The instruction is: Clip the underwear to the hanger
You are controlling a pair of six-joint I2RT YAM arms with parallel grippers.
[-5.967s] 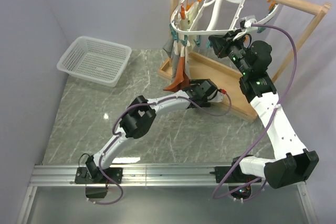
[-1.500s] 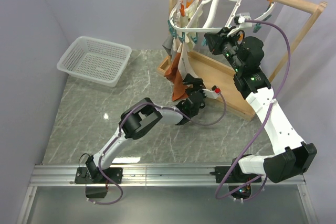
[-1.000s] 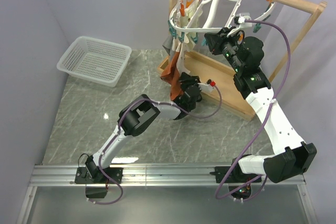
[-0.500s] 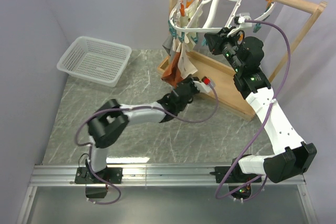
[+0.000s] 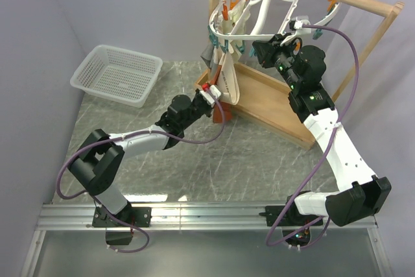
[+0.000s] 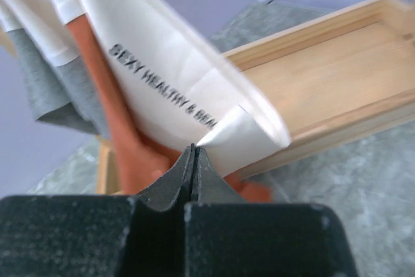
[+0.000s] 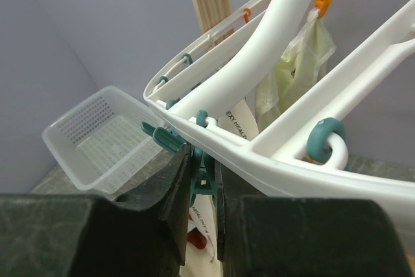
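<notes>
The underwear [image 5: 225,82] is seen hanging below the near-left rim of the hanger [image 7: 259,43], so at least one point of it is judged to be caught there, though the peg that bears it cannot be made out. The left gripper [image 6: 192,154] is pressed together on the lower fold of the wide cream waistband, which is drawn to a point at its tips. The right gripper [image 7: 201,160] is closed round a teal clothespin [image 7: 203,185] under the rim, squeezing it. What is left, it is judged, is for the held fold to be brought up into that peg, the peg let shut, and both grips released. The waistband is shown as smooth, thick elastic printed in black letters, the rust-orange body as thin, limp knit falling in soft folds beside a grey cloth [image 6: 52,82]. The hanger is made of hard, glossy white plastic in curved bars, and a pale wooden tray [image 6: 324,76] is set beneath on a mottled grey table [image 5: 259,160]
</notes>
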